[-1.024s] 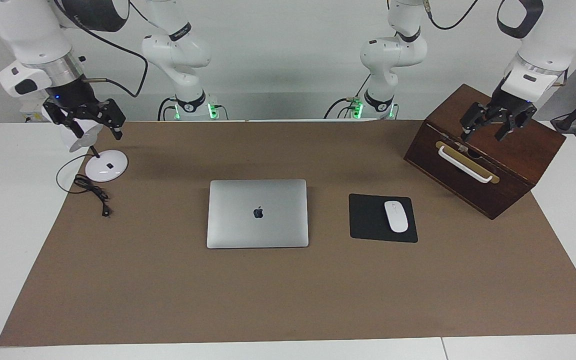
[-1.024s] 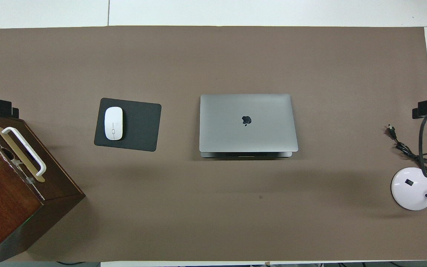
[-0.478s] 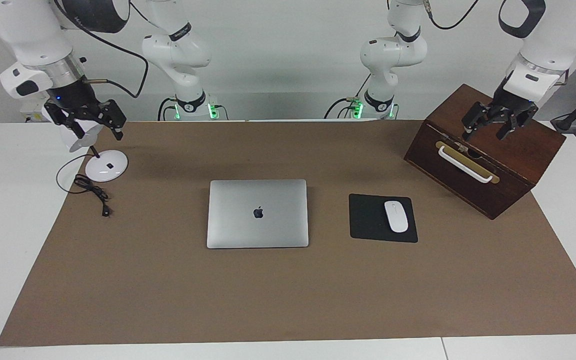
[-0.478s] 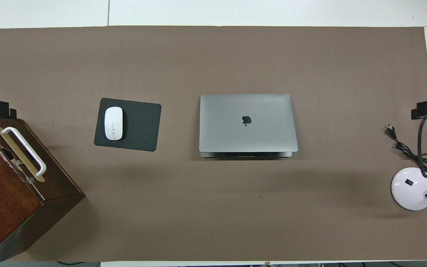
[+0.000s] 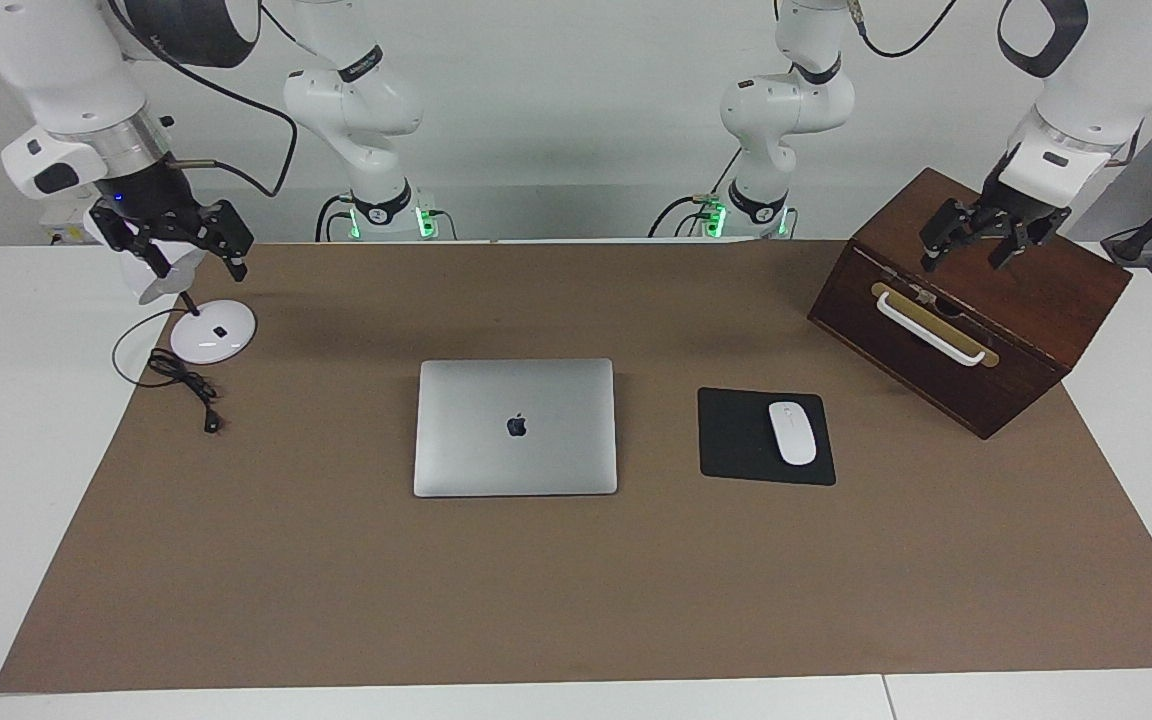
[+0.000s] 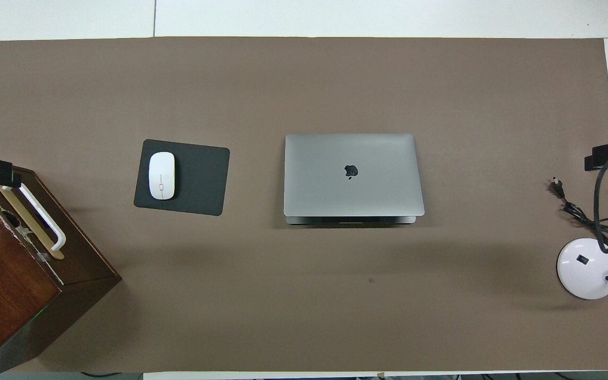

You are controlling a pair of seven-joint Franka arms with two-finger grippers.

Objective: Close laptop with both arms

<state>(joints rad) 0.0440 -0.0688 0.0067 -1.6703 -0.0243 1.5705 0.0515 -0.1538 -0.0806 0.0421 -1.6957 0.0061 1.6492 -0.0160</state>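
The laptop (image 5: 515, 427) is lying shut in the middle of the brown mat (image 5: 576, 600), lid down with the logo facing up, and neither gripper is touching it. The left gripper (image 5: 982, 235) is hanging over the wooden box (image 5: 976, 330) at the left arm's end of the table, its fingers spread and holding nothing. The right gripper (image 5: 179, 240) is hovering over the white lamp (image 5: 212, 331) at the right arm's end, its fingers also spread and empty. A black mousepad (image 5: 741, 437) with a white mouse (image 5: 792, 432) on it is sitting beside the laptop, between it and the box. Both arms are waiting well apart from the laptop.
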